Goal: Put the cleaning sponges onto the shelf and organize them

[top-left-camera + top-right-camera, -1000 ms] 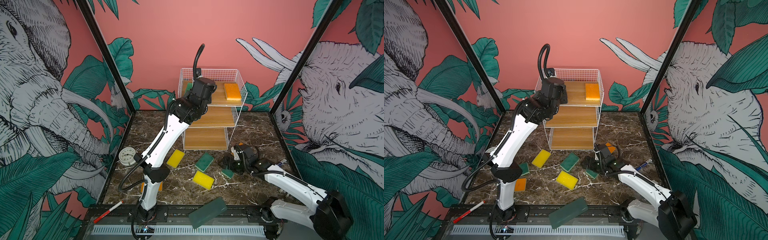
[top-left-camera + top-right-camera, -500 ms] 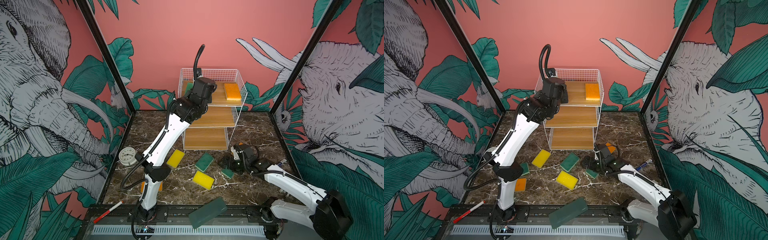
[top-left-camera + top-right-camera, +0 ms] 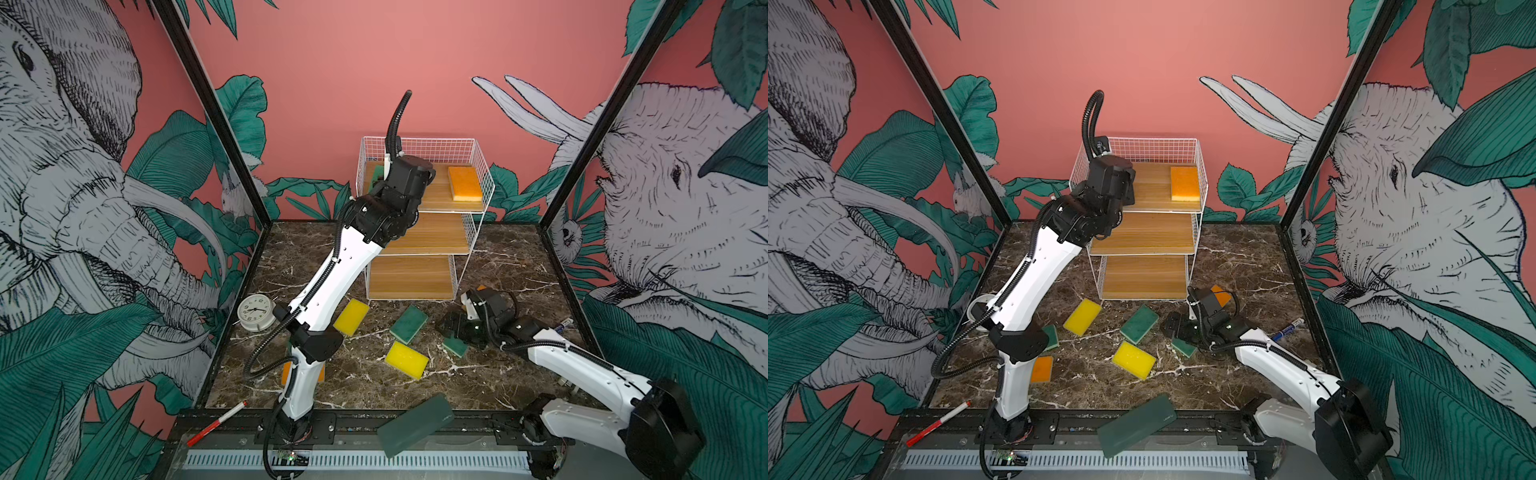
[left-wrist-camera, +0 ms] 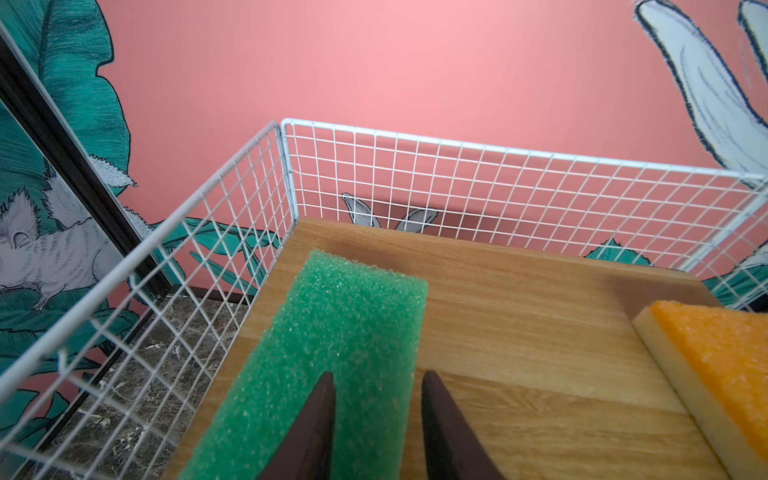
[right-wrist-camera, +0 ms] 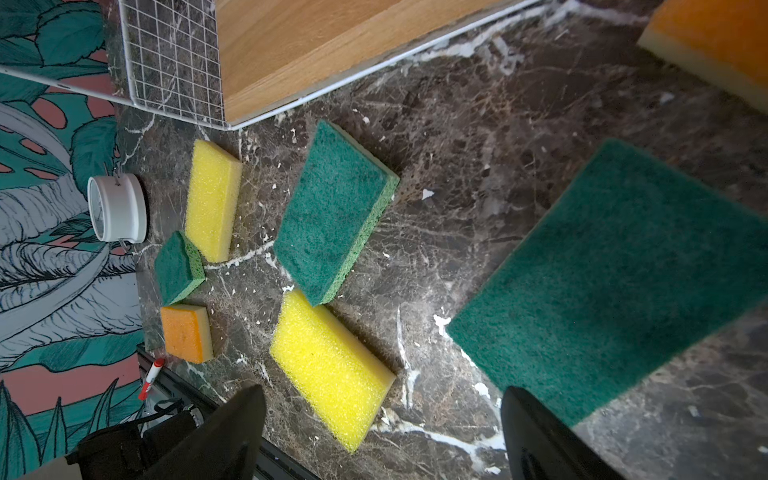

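You are working in a robot test cell, a staged lab booth rather than a real home. A left arm (image 3: 332, 270) and a right arm (image 3: 582, 363), both white and black, are fixed to a black rail (image 3: 353, 422) along the front edge of a marble-patterned bench (image 3: 498, 257). Black frame posts (image 3: 215, 112) hold flat wall panels (image 3: 83, 166) printed with elephants and green leaves on pink. The household things look like props: a small wire shelf (image 3: 432, 237), loose sponges (image 3: 406, 360), a white alarm clock (image 3: 256, 311) and a red marker (image 3: 217, 423). A slotted cable duct (image 3: 353, 459) runs below the rail.
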### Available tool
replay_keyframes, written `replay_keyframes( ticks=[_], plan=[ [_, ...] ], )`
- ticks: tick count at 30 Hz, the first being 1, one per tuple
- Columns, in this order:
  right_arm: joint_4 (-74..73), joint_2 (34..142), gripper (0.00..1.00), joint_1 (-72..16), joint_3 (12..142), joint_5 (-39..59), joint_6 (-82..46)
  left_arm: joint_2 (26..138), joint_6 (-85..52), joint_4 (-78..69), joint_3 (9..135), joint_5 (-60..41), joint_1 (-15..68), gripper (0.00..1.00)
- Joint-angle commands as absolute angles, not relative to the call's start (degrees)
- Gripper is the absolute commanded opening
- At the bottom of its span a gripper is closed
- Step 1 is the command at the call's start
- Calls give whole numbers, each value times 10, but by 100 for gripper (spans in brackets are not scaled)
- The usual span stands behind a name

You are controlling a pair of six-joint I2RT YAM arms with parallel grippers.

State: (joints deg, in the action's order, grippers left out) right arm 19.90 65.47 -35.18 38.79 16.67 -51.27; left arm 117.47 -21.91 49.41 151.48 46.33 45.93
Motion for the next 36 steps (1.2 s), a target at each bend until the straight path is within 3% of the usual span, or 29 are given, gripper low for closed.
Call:
replay_keyframes(
  ticks=[1, 20, 27, 36],
  plan=[
    [181, 657, 91, -351, 399, 168, -519, 1180, -217, 486, 1526, 466, 456, 36],
    [173, 650, 89, -351, 397, 174, -512, 1121, -179, 387, 1477, 437, 490, 28],
    [173, 648, 77, -351, 398, 179, -509, 1123, -215, 393, 1466, 416, 490, 24],
    [172, 649, 77, -351, 402, 183, -506, 1127, -242, 395, 1465, 389, 491, 21]
  ],
)
